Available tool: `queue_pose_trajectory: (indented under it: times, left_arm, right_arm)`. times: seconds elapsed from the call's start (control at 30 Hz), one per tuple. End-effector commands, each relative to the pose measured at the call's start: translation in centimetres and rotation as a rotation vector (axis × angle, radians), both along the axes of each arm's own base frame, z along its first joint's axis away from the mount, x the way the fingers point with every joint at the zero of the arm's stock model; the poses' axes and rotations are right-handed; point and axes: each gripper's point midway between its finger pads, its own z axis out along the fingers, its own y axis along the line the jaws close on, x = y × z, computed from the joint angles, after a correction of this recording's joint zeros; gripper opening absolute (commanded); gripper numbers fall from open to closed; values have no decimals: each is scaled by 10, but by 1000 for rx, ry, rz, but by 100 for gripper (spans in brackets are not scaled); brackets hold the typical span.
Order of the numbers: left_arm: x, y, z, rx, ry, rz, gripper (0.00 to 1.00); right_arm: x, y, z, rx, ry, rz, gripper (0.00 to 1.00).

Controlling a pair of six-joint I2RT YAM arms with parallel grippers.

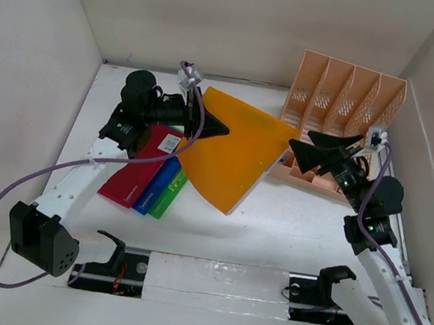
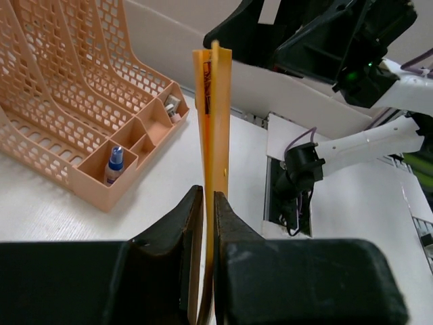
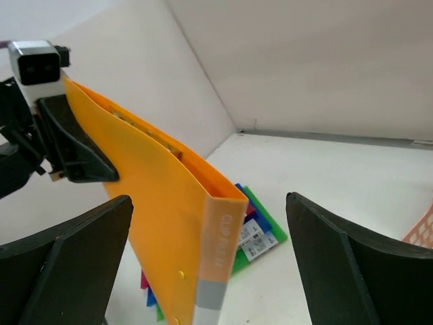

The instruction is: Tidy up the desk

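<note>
The desk (image 1: 290, 222) is the big white tabletop filling the floor of the white-walled box, with both arm bases at its near edge.

Lying flat on its left part is a fanned stack of folders, red (image 1: 136, 167) on the outside, then blue (image 1: 161, 183), then green (image 1: 170, 194) peeking out on the right. Over the middle of the desk there's an orange folder (image 1: 235, 153), tilted up on edge. I honestly can't tell if its bottom corner is touching the surface.

The left gripper (image 1: 222, 129) has that orange folder pinched at its upper left edge. From the left wrist cam the folder (image 2: 213, 115) is seen edge-on, running straight up from between the two black fingers (image 2: 183, 230), which are clamped tight on it.

The right gripper (image 1: 300, 140) is spread wide and sits just beside the folder's right corner. In its own cam the folder's spine (image 3: 220, 257) stands in the gap between the two fingers (image 3: 74, 264), apart from both.

In the back right corner is a peach-orange slotted file rack (image 1: 345, 100). Its low front tray holds a small spray bottle (image 2: 115, 164), plus another little item I can't make out.
</note>
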Motion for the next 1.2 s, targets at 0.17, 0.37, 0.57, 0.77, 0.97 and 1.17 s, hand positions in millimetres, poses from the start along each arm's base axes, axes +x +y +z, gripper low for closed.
queue_pose_trajectory:
  times: [0.17,0.37,0.57,0.77,0.97,1.17]
  left_arm:
    - [-35,3,47,-144,-75,-105,0]
    - [-49,4,59,-223,-84,-164,0]
    - [-42,3,56,-268,-52,-127,0]
    - [-37,2,55,-283,-32,-111,0]
    - [-33,2,48,-300,24,-91,0]
    - [-18,4,43,-263,43,23,35]
  right_arm:
    - [-6,18,-50,-63,27,123,100]
    - [-47,61,-48,-79,-32,507,100]
    - [-76,101,-45,-144,-101,649,100]
    - [-68,119,-52,-137,-75,623,96]
    - [-37,126,-59,-86,2,545,26]
    - [-15,115,-53,-74,37,390,0]
